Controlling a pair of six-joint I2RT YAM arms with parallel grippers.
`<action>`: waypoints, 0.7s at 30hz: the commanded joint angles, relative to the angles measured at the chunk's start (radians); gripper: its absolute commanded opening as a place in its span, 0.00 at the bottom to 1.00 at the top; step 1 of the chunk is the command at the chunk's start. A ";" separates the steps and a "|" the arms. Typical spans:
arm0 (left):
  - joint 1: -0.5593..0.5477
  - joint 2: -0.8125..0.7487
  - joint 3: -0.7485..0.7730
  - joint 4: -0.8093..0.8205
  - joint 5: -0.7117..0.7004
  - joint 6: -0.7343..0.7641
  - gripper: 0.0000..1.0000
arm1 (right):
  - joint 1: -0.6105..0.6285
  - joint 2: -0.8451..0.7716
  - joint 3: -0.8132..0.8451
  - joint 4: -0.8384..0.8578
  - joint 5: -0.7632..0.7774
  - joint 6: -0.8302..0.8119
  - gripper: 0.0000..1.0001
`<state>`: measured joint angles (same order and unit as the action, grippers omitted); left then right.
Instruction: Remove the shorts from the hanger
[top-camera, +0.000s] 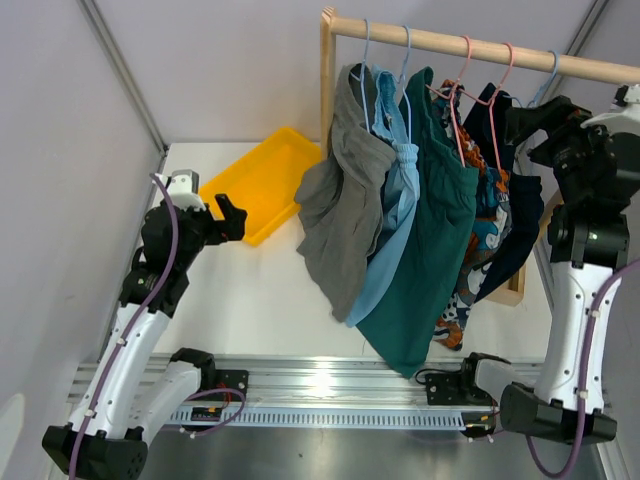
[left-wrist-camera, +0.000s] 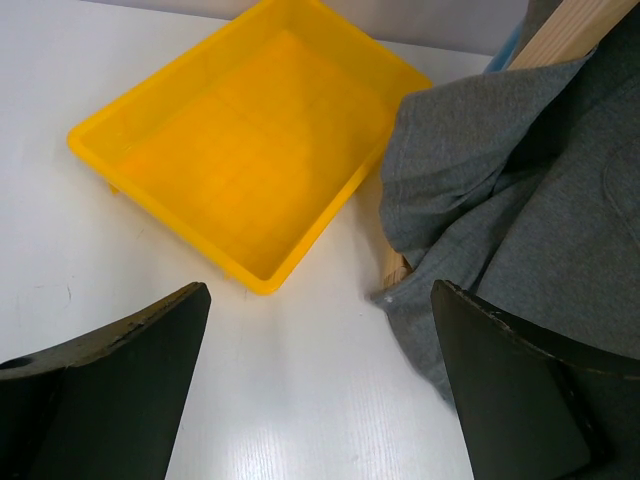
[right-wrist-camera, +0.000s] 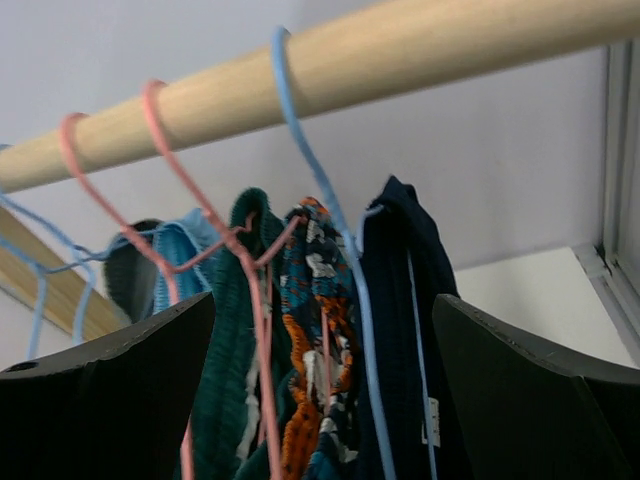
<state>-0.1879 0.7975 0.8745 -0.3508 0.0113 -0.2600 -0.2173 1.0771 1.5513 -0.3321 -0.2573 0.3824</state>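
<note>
left gripper (left-wrist-camera: 320, 330) and right gripper (right-wrist-camera: 322, 330) stand spread; navy shorts (right-wrist-camera: 400, 300), far right corner, look soft, light: pinch near the top.

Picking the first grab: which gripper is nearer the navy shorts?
Right. The right gripper hangs just beside the navy shorts; the left gripper sits far off by the yellow tray.

Saw a smooth, pale wooden rod (top-camera: 435, 38); soft matt cloth shorts (top-camera: 340, 210); thin smooth coated hangers (right-wrist-camera: 298, 125); a glossy yellow plastic tray (left-wrist-camera: 230, 150); a smooth white table (top-camera: 260, 300) with faint sheen; a bright ribbed metal rail (top-camera: 330, 385).
</note>
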 joint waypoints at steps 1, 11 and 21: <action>-0.004 -0.023 -0.011 0.018 0.006 0.019 0.99 | 0.041 0.029 0.061 -0.027 0.087 -0.082 1.00; -0.004 -0.030 -0.008 0.019 0.016 0.016 0.99 | 0.114 0.095 0.047 -0.056 0.177 -0.131 0.70; -0.004 -0.027 -0.009 0.016 0.019 0.016 0.99 | 0.133 0.104 0.049 -0.059 0.204 -0.152 0.00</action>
<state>-0.1879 0.7834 0.8692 -0.3534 0.0132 -0.2604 -0.0917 1.1831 1.5810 -0.4046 -0.0734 0.2485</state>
